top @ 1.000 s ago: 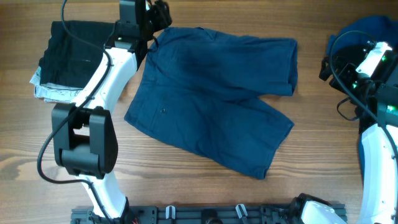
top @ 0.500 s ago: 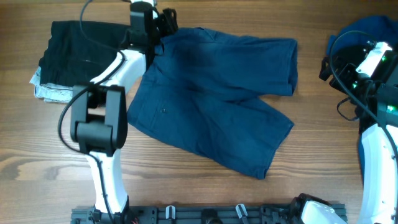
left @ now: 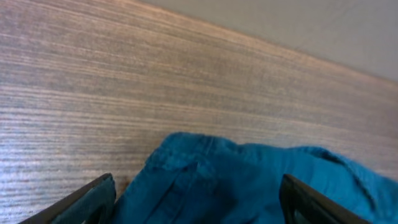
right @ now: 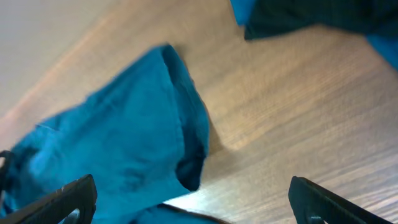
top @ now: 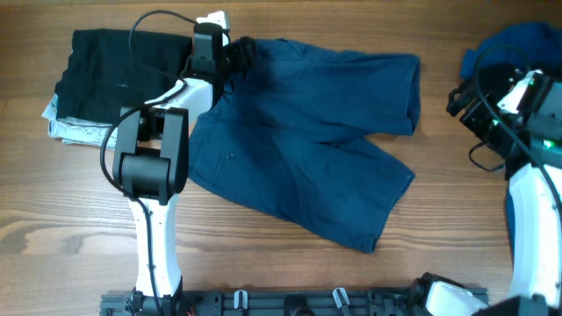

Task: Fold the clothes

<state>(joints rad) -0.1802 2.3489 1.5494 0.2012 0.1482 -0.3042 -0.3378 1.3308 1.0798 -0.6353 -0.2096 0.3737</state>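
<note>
Navy shorts (top: 299,140) lie flat on the table (top: 263,263). Left gripper (top: 235,51), jaws wide apart, sits at their waistband corner, perhaps touching; right gripper (top: 458,96) hangs released near a royal-blue garment (top: 527,37).

Bare table (top: 53,237) at near left and along the whole near strip below the shorts (top: 307,149): open passage. Open gap mid-right too, between shorts and right arm (top: 531,211). Narrow bare strip on the far side of the shorts. Left arm (top: 154,167) stands from the near edge up along the shorts' left edge, filling the gap between shorts and black stack (top: 101,66); that side is blocked. Right arm and its cables crowd the right edge, by the blue garment (top: 518,39) at far right.
</note>
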